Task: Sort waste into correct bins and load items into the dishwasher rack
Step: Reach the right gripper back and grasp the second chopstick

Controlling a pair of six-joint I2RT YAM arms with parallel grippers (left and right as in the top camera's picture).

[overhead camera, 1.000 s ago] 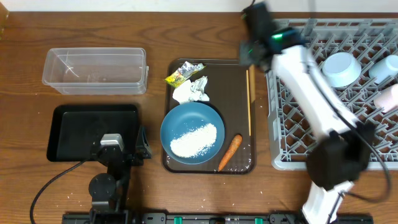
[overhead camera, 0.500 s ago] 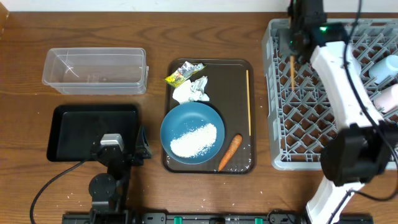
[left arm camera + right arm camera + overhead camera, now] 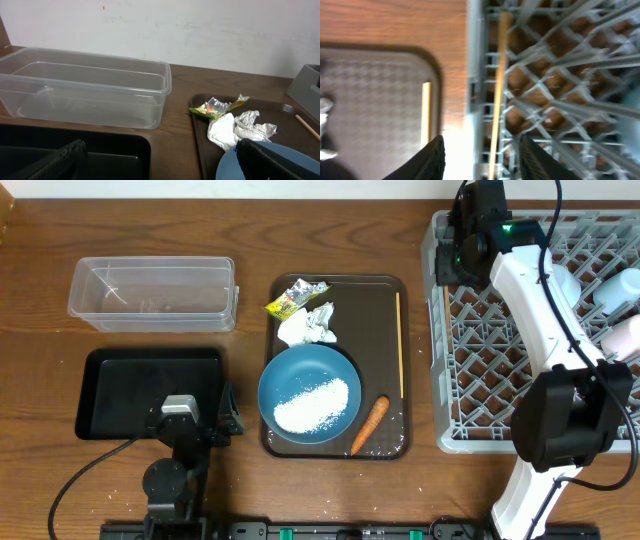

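Overhead view first: the right gripper (image 3: 450, 265) is moving over the far left corner of the grey dishwasher rack (image 3: 480, 380). One chopstick (image 3: 446, 308) can be seen lying in the lattice, right along the rack's left wall. On the right wrist cam the fingers (image 3: 427, 160) are spread apart. That chopstick runs between them lower down in the rack and isn't pinched by either one, so it's let go.

The second chopstick (image 3: 400, 345) is laid on the brown tray (image 3: 375, 300), along its right side. Also on that tray:
- The blue plate (image 3: 300, 370) is loaded with a pile of rice (image 3: 311, 405).
- The carrot (image 3: 369, 425) is placed just beside the plate's lower right edge.
- The crumpled tissue (image 3: 310, 326) is sat just beside the plate's far rim.
- The foil wrapper (image 3: 291, 300) is found just beyond the tissue.

The clear tub (image 3: 153, 292) and the black tray (image 3: 110, 380) are set well off to the left, tub behind tray. The left gripper (image 3: 160, 145) is held well above the black tray's near right part, fingers spread wide and gripping nothing. A white cup (image 3: 622, 288) is tucked in at the rack's right edge.
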